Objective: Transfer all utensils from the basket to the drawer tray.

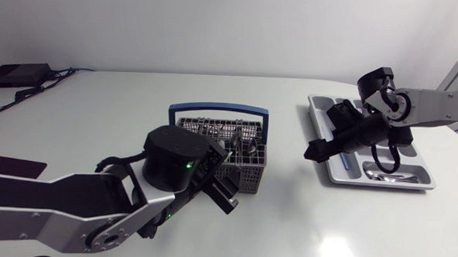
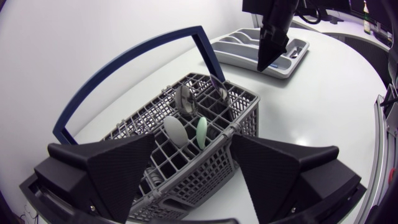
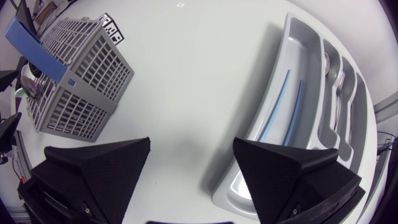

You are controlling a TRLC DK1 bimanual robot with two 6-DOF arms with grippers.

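Tabletop (image 1: 137, 101): white, smooth, glossy, w/ rounded edges.

L arm (image 1: 71, 207): silver-grey links, fat black round joint, comes in low and ends at the basket. R arm (image 1: 439, 107): same build, reaches across the tray.

Basket (image 1: 206, 129): grey plastic lattice, boxy, split into small cells, w/ a blue hoop handle standing upright; it sits mid-tabletop. Tray (image 1: 343, 176): silver-grey moulded plastic, long shallow compartments w/ rounded corners, well apart from the basket on the R side.

L pincer (image 2: 194, 140): matte black wedges spread wide, gripping nothing. The basket's (image 2: 245, 115) near end sits under and btw the fingers; can't tell if they touch it.

R pincer (image 3: 191, 142): also spread wide and empty. Bare tabletop shows btw the fingers, tray (image 3: 249, 168) just beside one of them, basket (image 3: 81, 81) off to the other side.

Utensils in the basket stand upright: a pale grey spoon (image 2: 174, 132) just beside a pale green spoon (image 2: 202, 130), and a shiny metal piece (image 2: 185, 98) further back.

In the tray: two thin blue sticks (image 3: 280, 106) lie lengthwise in the widest slot, a metal fork (image 3: 339, 93) in a narrower one.
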